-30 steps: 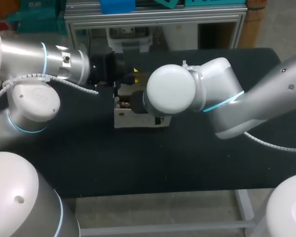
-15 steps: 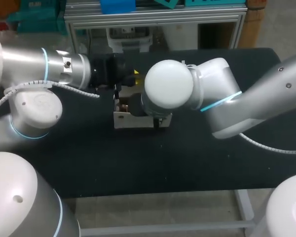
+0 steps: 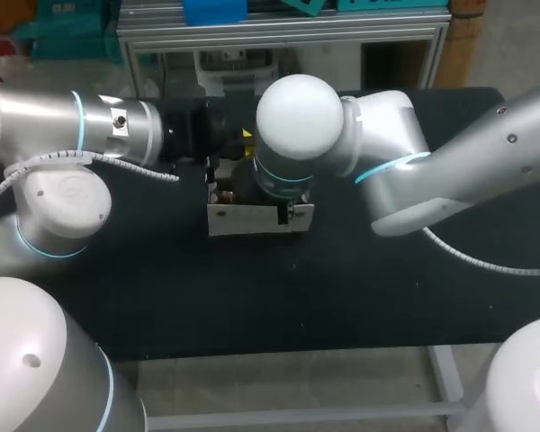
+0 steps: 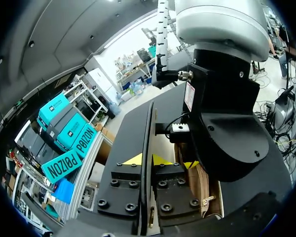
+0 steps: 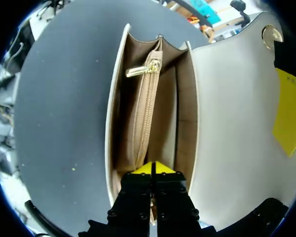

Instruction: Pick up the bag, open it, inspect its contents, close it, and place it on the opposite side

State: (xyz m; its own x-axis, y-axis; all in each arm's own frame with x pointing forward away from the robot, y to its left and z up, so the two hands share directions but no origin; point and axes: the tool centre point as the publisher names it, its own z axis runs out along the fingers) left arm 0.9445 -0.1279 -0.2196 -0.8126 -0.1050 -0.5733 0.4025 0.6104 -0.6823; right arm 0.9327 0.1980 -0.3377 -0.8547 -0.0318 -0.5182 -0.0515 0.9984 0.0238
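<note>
- Item: bag (image 3: 252,219), pale, standing at the middle of the table (image 3: 387,297), mouth upward, flap (image 5: 232,123) lifted clear of the opening.
- Left gripper (image 4: 149,160): both yellow tips pinch the flap, which shows edge-on as 1 thin sheet between them.
- Right gripper (image 5: 153,170): fingers pressed together with nothing between them, pointing down over the open mouth.
- Step in hand, as judged: inspecting the contents. To do it well, the left pinch should be firm and the flap drawn well back, so that it neither shades nor falls over the mouth. The right wrist should sit centred over the opening, clear of the walls, so the bag is not tipped.
- Right wrist view, and in part the left: the tan interior, with a zipped middle pocket (image 5: 145,118), a gold pull (image 5: 144,69) at its far end and 1 open slot on each side. No loose contents can be made out. A gold clasp (image 5: 272,33) shows on the flap.
- Left wrist view only: the pinch itself.
- Head view only: the bag's place on the table. The right arm hides the interior.
</note>
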